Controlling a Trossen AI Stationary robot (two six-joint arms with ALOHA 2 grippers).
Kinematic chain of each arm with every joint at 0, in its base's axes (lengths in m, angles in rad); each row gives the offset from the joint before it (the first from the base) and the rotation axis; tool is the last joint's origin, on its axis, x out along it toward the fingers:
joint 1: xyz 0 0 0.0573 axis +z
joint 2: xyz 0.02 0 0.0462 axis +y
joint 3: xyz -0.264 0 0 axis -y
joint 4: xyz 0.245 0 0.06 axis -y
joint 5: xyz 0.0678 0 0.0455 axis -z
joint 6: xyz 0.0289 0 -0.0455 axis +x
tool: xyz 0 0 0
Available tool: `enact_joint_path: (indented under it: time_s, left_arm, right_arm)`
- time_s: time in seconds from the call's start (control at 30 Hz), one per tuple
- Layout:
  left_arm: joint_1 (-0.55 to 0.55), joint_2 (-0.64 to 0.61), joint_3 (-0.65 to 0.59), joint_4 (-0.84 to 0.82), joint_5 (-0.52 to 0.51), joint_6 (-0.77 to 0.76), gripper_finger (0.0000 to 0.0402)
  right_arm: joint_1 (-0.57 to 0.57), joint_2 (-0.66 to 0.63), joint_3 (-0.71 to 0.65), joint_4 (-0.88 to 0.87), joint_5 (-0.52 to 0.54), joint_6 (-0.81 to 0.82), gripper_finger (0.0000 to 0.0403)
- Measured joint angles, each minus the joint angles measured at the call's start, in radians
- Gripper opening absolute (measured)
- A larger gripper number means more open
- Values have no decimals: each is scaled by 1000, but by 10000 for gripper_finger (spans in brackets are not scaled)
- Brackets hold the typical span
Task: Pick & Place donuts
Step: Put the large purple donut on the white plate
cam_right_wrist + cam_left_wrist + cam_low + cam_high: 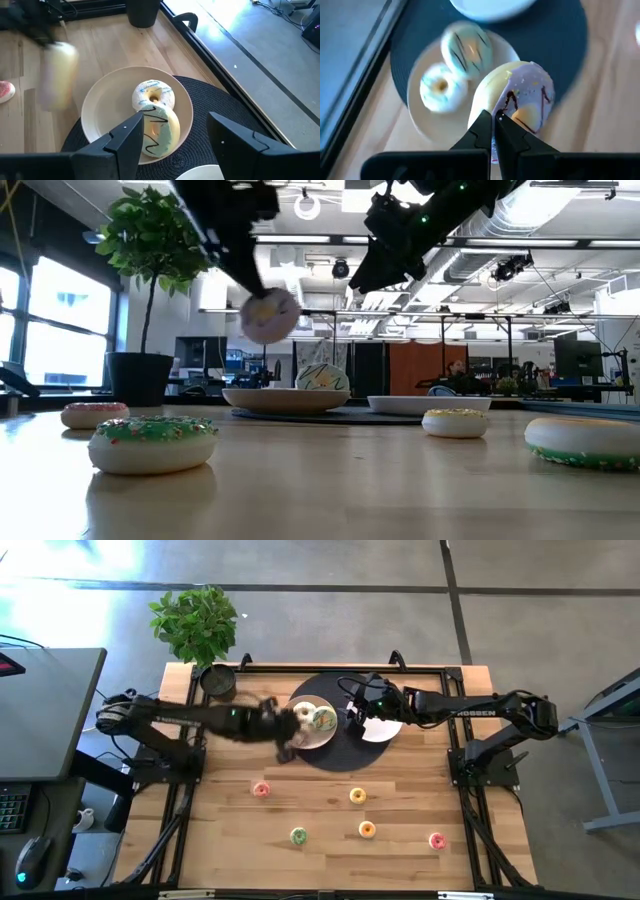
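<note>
Left gripper [494,131] is pinching a glossy lilac-iced toy donut [520,97], hovering at the cream round plate's [297,739] 7 o'clock rim. Right gripper [172,132] is hanging half open above the dark woven mat [345,752].

I see a cream plate [95,112] on a dark, near-black woven mat [220,100] at the centre of the high view; on it a donut with white icing and pale blue streaks [153,95], and a pale green one with dark zigzag lines [161,131]; my black left gripper [493,131] pinches a lilac-iced donut with dark brown drizzle, a cream base and an orange spot [520,100]; a white plate [385,730] lies right of centre; the table [230,830] is light wood with a black frame; lower in the high view lie minis: pink [261,789], yellow [357,796], green [298,836], orange [367,830], pink again [436,840]; a green plant in a black pot [196,625] stands upper left.
</note>
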Motion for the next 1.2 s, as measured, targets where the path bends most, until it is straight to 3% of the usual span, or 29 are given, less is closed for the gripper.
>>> enact_joint_path:
  time_s: [0.13,0.33,0.57,0.77,1.07,1.2]
  left_arm:
    - [135,38,0,88,115,-2,1]
    - [252,148,-1,98,202,-28,1]
    - [285,257,-1,103,252,-15,1]
    - [283,264,0,102,266,39,4]
    - [283,264,0,150,263,51,81]
    - [283,264,0,151,263,48,117]
  right_arm:
    - [0,0,0,0,0,7,212]
    - [0,0,0,0,3,11,212]
    - [-2,0,0,0,19,-14,212]
    - [-2,0,0,16,19,-59,212]
    - [-1,0,0,-37,-7,-60,212]
    - [1,0,0,-162,-133,-1,212]
